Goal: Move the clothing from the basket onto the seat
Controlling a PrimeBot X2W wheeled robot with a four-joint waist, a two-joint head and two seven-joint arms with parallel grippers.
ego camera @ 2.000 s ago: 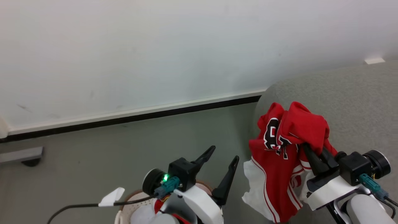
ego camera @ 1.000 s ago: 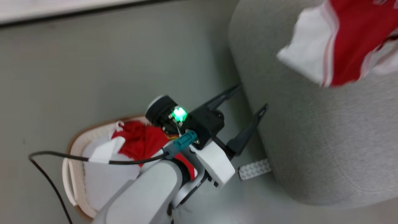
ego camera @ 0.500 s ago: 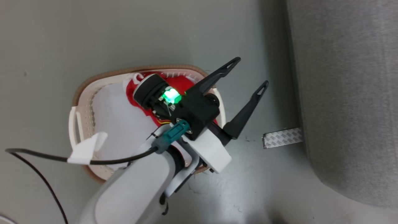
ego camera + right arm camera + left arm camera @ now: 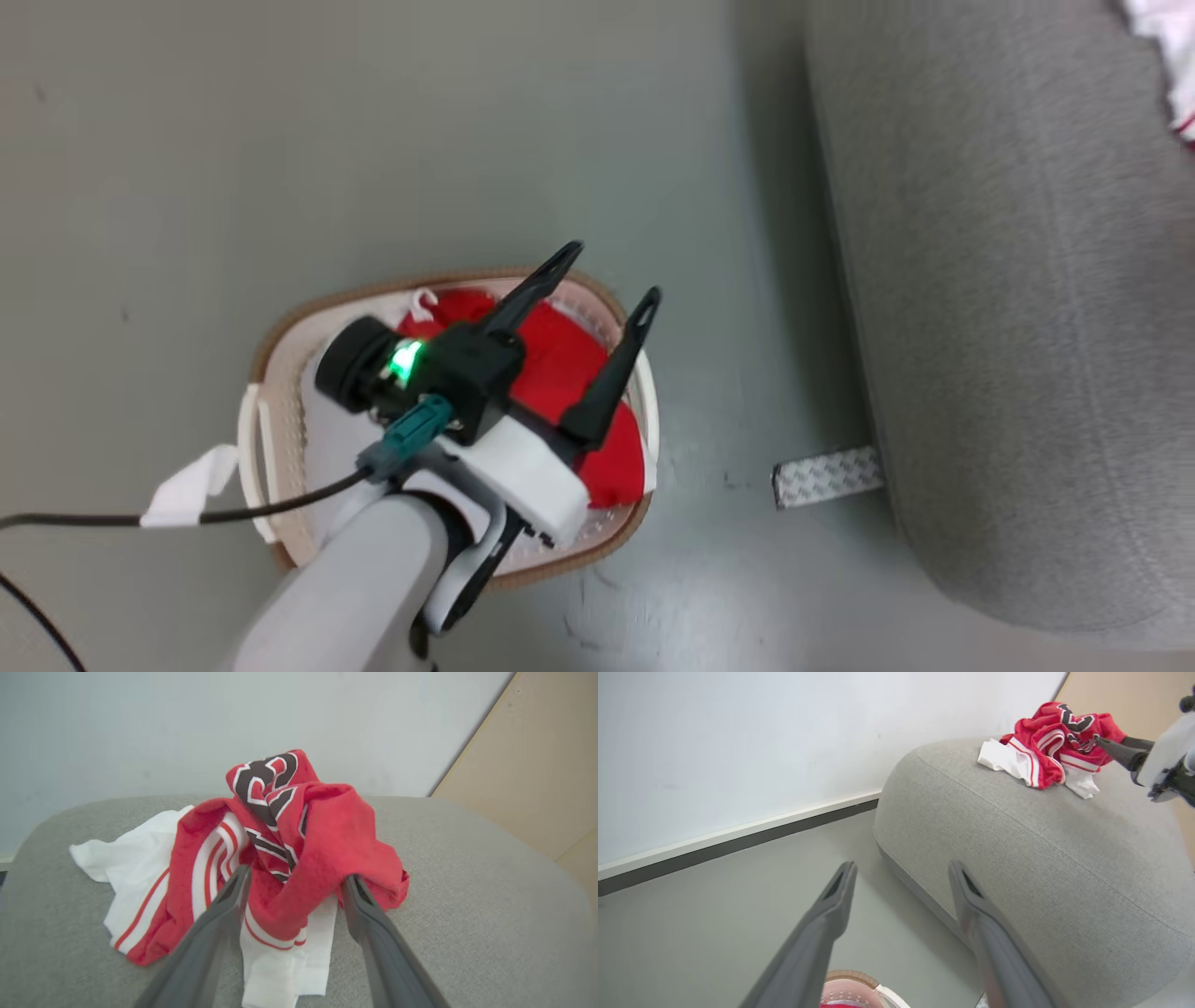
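1. The left gripper [image 4: 611, 273] is held above the basket [image 4: 269, 347], its two dark fingers spread wide with nothing between them.
2. A red garment [image 4: 560, 359] is seen lying inside the basket, beside a pale flat pad [image 4: 322, 439].
3. The basket is set on the grey floor [image 4: 373, 140], near the seat [image 4: 1008, 327] but apart from it.
4. A patterned tape strip [image 4: 826, 476] is seen on the floor at the seat's base.
5. The right gripper [image 4: 298, 875] is held low over the seat top, its fingers set wide apart.
6. The crumpled clothing [image 4: 327, 826] is laid on the seat top, with one red fold bulging between the right gripper's parted fingers.
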